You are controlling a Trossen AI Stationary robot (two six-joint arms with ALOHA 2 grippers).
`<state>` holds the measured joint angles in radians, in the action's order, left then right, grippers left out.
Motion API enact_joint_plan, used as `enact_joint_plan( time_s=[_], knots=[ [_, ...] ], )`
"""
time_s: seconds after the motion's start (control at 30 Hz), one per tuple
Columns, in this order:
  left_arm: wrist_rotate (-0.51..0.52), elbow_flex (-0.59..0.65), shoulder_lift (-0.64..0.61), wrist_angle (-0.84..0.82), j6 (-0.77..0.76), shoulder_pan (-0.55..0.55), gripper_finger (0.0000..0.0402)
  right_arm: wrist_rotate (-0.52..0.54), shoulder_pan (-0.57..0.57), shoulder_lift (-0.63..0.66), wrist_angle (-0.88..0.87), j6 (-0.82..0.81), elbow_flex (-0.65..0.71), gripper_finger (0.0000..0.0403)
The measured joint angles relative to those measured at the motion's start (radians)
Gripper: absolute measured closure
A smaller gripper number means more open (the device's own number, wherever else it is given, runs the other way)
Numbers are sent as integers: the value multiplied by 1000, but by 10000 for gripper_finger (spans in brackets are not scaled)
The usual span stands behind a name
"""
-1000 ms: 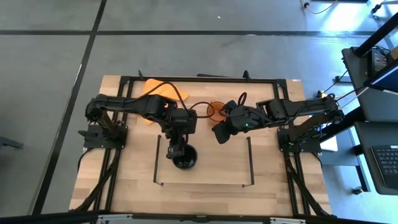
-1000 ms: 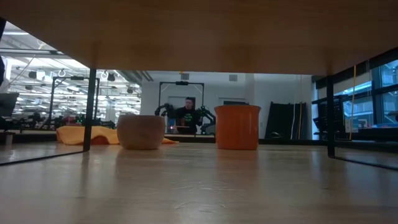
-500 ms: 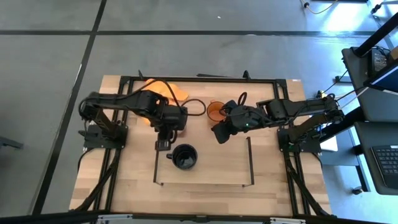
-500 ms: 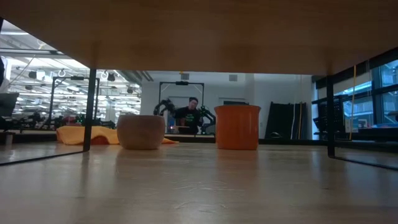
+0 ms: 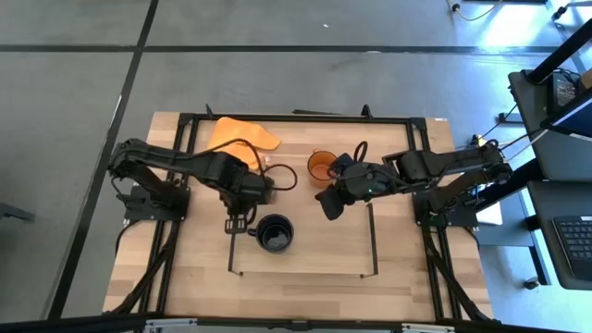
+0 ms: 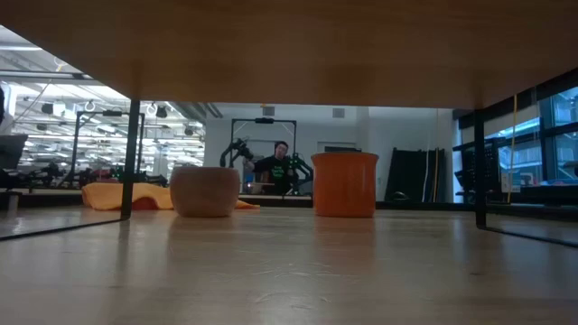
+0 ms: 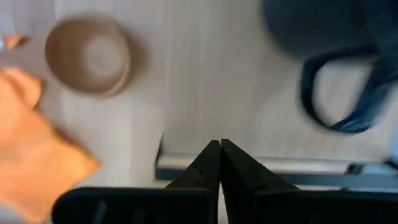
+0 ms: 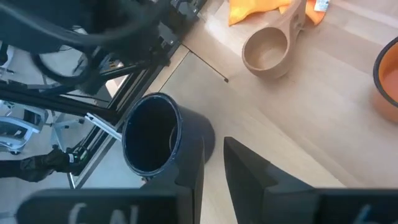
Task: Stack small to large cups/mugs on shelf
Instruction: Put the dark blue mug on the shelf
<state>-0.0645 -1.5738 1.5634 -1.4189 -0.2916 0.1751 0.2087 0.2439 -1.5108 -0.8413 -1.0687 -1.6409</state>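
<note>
The black mug (image 5: 275, 233) is sitting upright on top of the shelf (image 5: 305, 273), near its left edge, handle pointing at that edge; my read is it is placed there as one stop in the size row, with bare wood waiting beside it. It is looking dark, glossy and cylindrical, deep-walled in the right wrist view; the small wooden cup (image 8: 266, 53) is lying outside the shelf's back-left corner, matte tan, rounded like a scoop with a flat handle, touching the orange cloth (image 5: 242, 134); the orange mug (image 5: 320, 166) is standing beyond the shelf's back edge, smooth, straight-sided and opaque. The left gripper (image 5: 237, 222) is hovering over the shelf's left edge just beside the mug's handle, fingers pinched together on nothing. The right gripper (image 5: 330, 205) is hanging over the shelf's back edge between the two mugs, fingers parted and empty, probably lining up a grab. The shelf is a pale wood grain rectangle edged in thin black.
</note>
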Motion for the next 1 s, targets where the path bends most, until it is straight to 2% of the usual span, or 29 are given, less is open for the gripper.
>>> enact_joint_plan(
  time_s=[0.2, 0.47, 0.63, 0.7, 0.83, 1.0],
  knots=[
    [-15, 0, -7, 97, -21, 19, 399, -41, -4, 0, 4, -47, 3, 338],
    [-4, 0, 1, 145, -10, 8, 400, -131, 72, -1, 30, -183, 139, 338],
    [-13, 0, 1, 141, 14, 9, 397, -132, 82, -2, 59, -233, 197, 338],
    [-16, 0, 1, 145, 14, 9, 399, -128, 82, -2, 106, -254, 210, 338],
    [-17, 0, 1, 162, 13, 8, 399, -53, 94, 0, 319, -215, 274, 338],
    [-18, 0, 1, 193, 13, 9, 400, -72, 102, 0, 517, -174, 366, 338]
  ],
)
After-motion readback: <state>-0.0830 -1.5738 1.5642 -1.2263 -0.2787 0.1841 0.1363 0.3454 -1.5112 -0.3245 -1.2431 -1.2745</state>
